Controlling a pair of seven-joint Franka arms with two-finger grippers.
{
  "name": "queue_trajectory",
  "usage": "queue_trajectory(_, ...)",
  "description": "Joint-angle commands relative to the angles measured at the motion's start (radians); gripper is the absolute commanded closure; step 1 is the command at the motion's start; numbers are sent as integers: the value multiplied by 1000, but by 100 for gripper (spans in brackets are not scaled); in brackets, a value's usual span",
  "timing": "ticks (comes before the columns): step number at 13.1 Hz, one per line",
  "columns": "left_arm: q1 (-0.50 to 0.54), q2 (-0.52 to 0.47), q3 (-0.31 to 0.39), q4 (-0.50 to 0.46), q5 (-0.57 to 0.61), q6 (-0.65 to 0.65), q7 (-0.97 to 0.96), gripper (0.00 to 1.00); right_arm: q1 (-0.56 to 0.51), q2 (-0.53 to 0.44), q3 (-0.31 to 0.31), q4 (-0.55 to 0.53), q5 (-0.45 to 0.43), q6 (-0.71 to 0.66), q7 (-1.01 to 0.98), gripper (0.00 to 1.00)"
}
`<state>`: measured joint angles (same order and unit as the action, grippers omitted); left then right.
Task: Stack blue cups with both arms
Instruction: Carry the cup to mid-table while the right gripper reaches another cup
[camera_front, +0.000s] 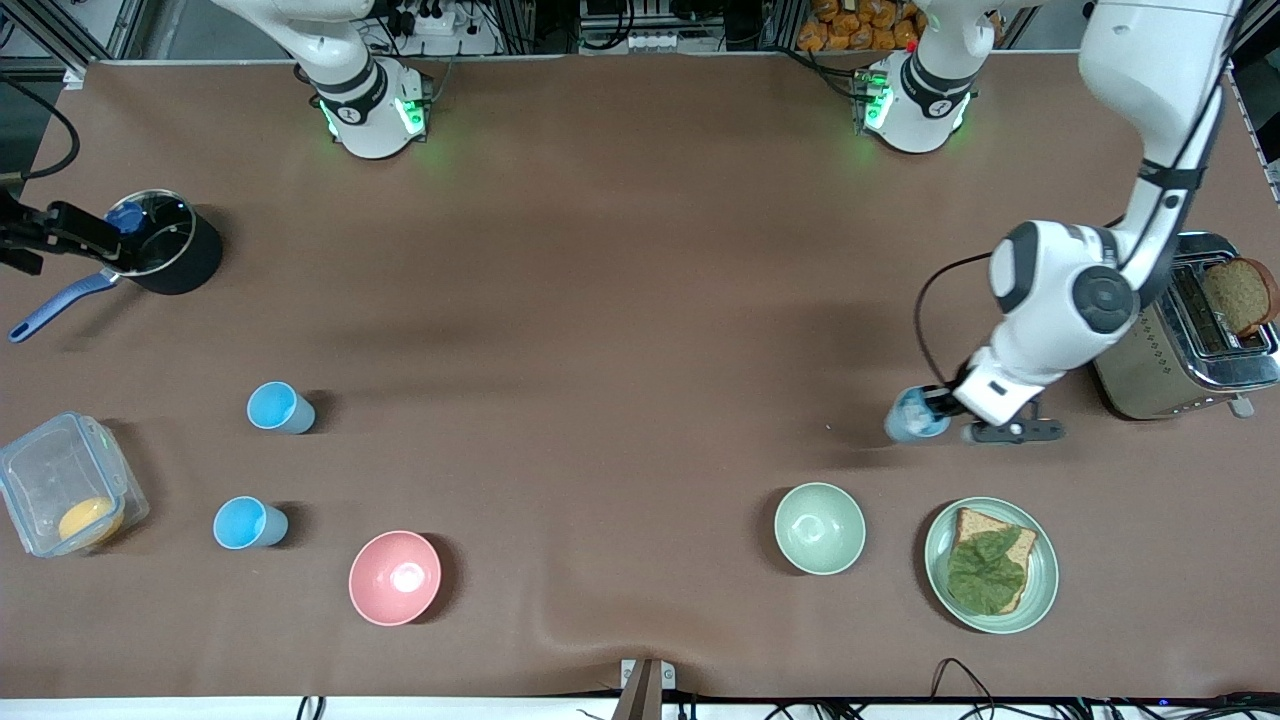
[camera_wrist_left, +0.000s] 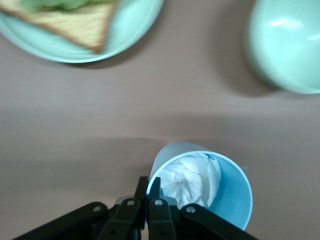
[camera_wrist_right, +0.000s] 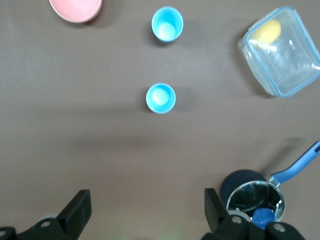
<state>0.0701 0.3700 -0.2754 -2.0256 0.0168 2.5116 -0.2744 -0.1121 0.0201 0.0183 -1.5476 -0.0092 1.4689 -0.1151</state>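
Observation:
My left gripper (camera_front: 937, 407) is shut on the rim of a light-blue cup (camera_front: 914, 416), one finger inside and one outside, and holds it low over the table between the toaster and the pale green bowl. In the left wrist view the gripper (camera_wrist_left: 148, 183) grips this cup (camera_wrist_left: 230, 200), which has crumpled white paper (camera_wrist_left: 192, 177) in it. Two more blue cups stand upright toward the right arm's end: one (camera_front: 279, 407) (camera_wrist_right: 160, 98) farther from the front camera, one (camera_front: 247, 523) (camera_wrist_right: 167, 24) nearer. My right gripper (camera_wrist_right: 147, 205) is open and empty, high in the air by the pot (camera_front: 165, 245).
A pink bowl (camera_front: 394, 578) sits beside the nearer cup. A clear lidded container (camera_front: 60, 495) holds something yellow. A pale green bowl (camera_front: 819, 527) and a green plate (camera_front: 1040, 590) with toast and lettuce lie near the left gripper. A toaster (camera_front: 1180, 340) holds bread.

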Motion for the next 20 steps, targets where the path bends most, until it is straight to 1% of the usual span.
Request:
queue_trajectory(1, -105, 33, -70, 102, -17, -56, -260, 100, -12, 90, -7, 30, -14, -97, 15, 0)
queue_trajectory(3, -255, 94, -67, 187, -8, -82, -464, 100, -44, 190, -8, 49, -17, -87, 14, 0)
queue_trajectory(4, -309, 137, -67, 238, -3, -82, -545, 100, -63, 216, -8, 52, -9, -82, 2, 0)
queue_trajectory(6, -430, 217, -62, 324, -2, -82, -670, 100, -69, 253, -8, 28, -9, -24, -3, 0)
queue_trajectory(7, -484, 255, -47, 362, 6, -82, -722, 100, -69, 259, -8, -12, -9, 44, -3, 0)
queue_trajectory(8, -544, 288, -29, 396, 35, -82, -770, 100, -67, 259, -8, -79, -9, 129, -3, 0)
queue_trajectory(10, -663, 346, 24, 451, 84, -82, -871, 100, -61, 270, -8, -187, -11, 284, -3, 0)
queue_trajectory(11, -712, 365, 54, 467, 89, -82, -900, 100, -60, 291, -8, -216, -11, 339, -3, 0)
queue_trajectory(12, -746, 372, 77, 470, 89, -82, -905, 100, -61, 316, -8, -230, -11, 367, -3, 0)
queue_trajectory(14, -785, 385, 105, 470, 95, -82, -910, 100, -58, 333, -8, -258, -11, 378, -3, 0)
queue_trajectory(15, -783, 383, 105, 469, 98, -82, -936, 60, -57, 337, -8, -278, -11, 408, -3, 0)
queue_trajectory(16, -785, 376, 105, 470, 98, -82, -966, 1, -57, 340, -8, -298, -11, 431, -5, 0)
queue_trajectory(18, -787, 328, 104, 469, 95, -106, -979, 0, -61, 357, -8, -305, -11, 462, -2, 0)
queue_trajectory(20, -776, 224, 101, 469, 86, -227, -980, 0, -64, 366, -8, -305, -11, 490, -2, 0)
